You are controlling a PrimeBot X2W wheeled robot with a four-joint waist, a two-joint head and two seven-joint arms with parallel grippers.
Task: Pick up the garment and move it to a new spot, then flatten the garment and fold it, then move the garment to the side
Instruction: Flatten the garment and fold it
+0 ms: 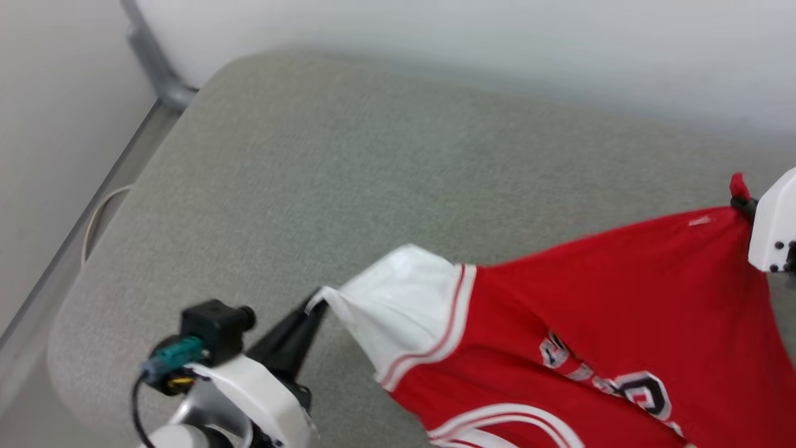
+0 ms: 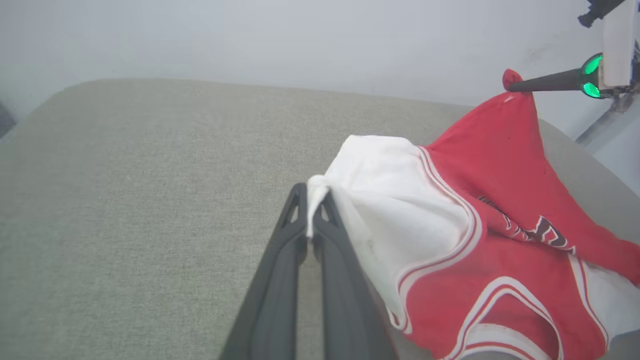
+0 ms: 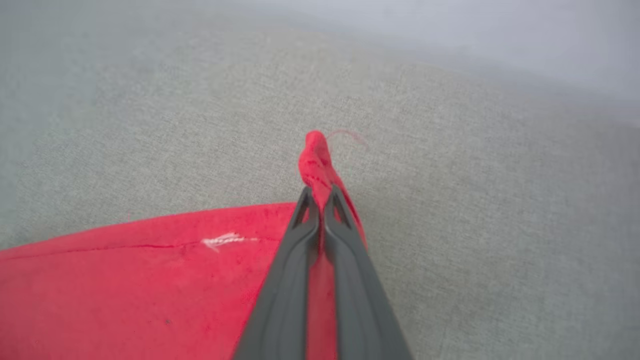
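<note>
The garment is a red jersey with a white sleeve and striped trim, stretched in the air over a grey cushioned surface. My left gripper is shut on the tip of the white sleeve, as the left wrist view shows at the left gripper. My right gripper is shut on a red corner of the garment; in the head view that corner pokes up at the right gripper. Black, white-outlined lettering shows, crumpled, on the hanging red cloth.
The grey cushion has a rounded edge at the left. Beyond it run a pale floor strip, a white cable and a grey metal leg. A pale wall stands behind the cushion.
</note>
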